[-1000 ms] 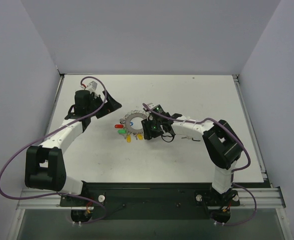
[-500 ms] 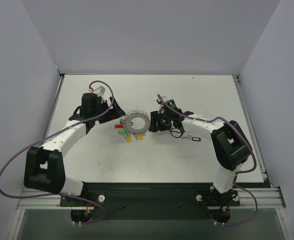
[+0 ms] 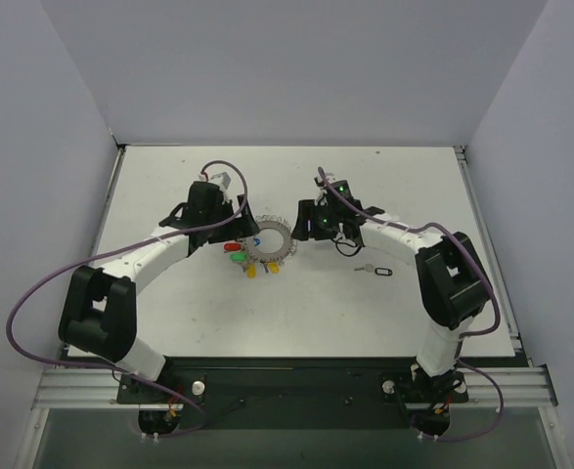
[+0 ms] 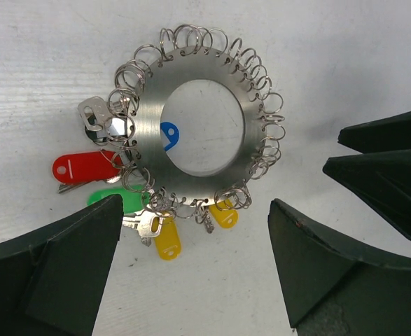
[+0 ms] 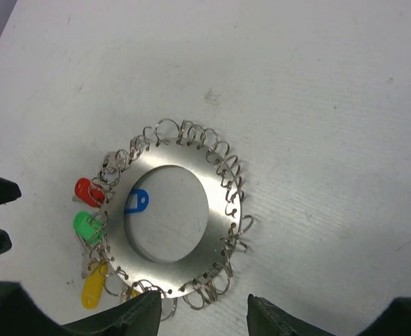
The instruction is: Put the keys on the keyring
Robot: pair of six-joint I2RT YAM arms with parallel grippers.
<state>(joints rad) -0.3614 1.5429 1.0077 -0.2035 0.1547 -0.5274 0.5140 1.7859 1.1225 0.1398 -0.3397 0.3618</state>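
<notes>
The keyring [image 3: 272, 245] lies flat on the counter [image 3: 169, 322], about mid-way across, between the two arms. The keys [image 4: 86, 166] I can make out are a red, a green, two yellow and a bare silver one. They fan out from its left and near edge, and look threaded on the small wire loops round the band. A blue key [image 4: 169, 133] lies inside the ring's hole; whether it is hooked on I cannot tell.

The left pincer [image 3: 245, 225] hangs just left of the ring, spread wide, with nothing between its fingers [image 4: 58, 273]. The right pincer [image 3: 304, 223] hangs just to the ring's right, partly spread and also holding nothing. Neither touches the ring.

To my eye this is a pause between keys, with both arms posed over the ring and no key in hand. Well to the right, near the right arm, a small dark piece [image 3: 384, 270] lies alone on the counter. It may be one more key, but it is too small to tell.

If so, the next move calls for the right pincer to reach right and pinch it by its head. The left pincer would need to come down and steady the ring, since the loops are fine and the ring will likely skid.
</notes>
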